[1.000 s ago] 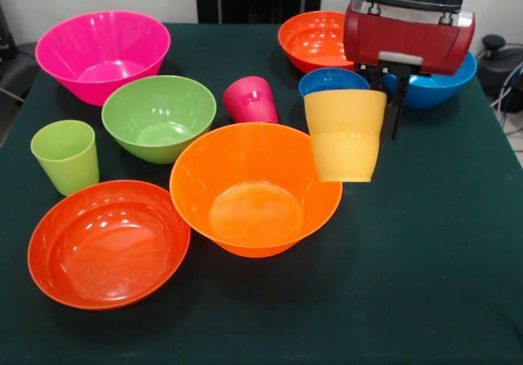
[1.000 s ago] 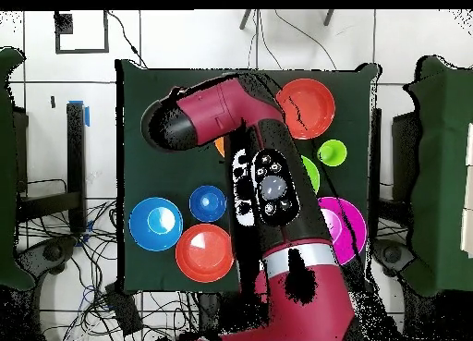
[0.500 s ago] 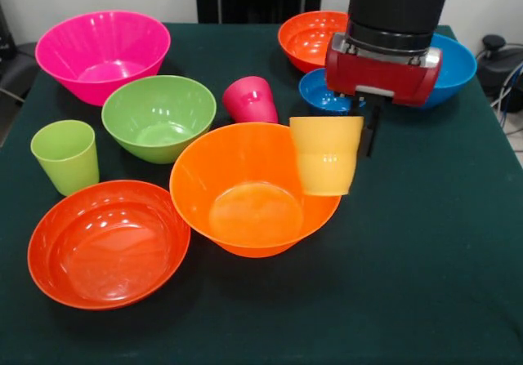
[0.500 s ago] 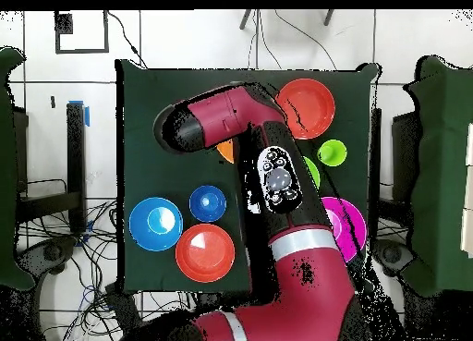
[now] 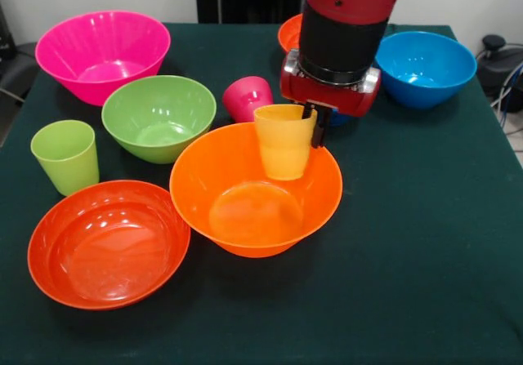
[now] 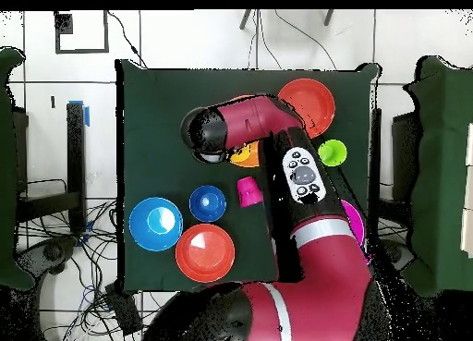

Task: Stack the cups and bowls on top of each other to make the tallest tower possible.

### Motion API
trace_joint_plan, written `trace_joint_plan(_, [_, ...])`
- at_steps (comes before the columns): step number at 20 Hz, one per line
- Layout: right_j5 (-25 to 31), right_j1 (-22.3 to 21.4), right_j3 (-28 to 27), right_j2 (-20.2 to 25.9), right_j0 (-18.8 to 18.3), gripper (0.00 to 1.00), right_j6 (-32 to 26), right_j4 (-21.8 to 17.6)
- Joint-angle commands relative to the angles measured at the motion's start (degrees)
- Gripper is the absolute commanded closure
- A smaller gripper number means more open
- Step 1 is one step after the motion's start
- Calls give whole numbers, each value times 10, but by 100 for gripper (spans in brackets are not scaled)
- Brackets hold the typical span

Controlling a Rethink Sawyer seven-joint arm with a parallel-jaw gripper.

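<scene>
My gripper (image 5: 313, 126) is shut on the rim of the yellow-orange cup (image 5: 283, 141). It holds the cup upright over the far side of the big orange bowl (image 5: 245, 206), with the cup's base down inside the bowl's rim. The red-pink cup (image 5: 248, 97) lies on its side just behind that bowl. The lime green cup (image 5: 65, 154) stands at the left. The green bowl (image 5: 158, 116), the big pink bowl (image 5: 102, 53), a red-orange bowl (image 5: 108, 242) and the light blue bowl (image 5: 425, 67) stand apart. No pile of bowls shows. In the overhead view the arm (image 6: 296, 171) hides part of the cup I hold.
A second red-orange bowl (image 5: 288, 32) shows partly behind the arm, and fully in the overhead view (image 6: 204, 252). The small dark blue bowl (image 6: 208, 203) is hidden behind the gripper in the front view. The table's right and near parts are bare green cloth (image 5: 425, 242).
The gripper has carried the yellow-orange cup leftward in the front view and lowered it, from beside the big orange bowl to over its far side.
</scene>
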Motion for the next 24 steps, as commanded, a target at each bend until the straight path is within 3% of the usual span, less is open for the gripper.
trace_joint_plan(1, [58, 30, -17, 44, -10, 100, -154, 11])
trace_joint_plan(15, [78, 46, -48, 41, 2, 100, -160, 10])
trace_joint_plan(24, [124, 83, -125, 48, 15, 100, -178, 3])
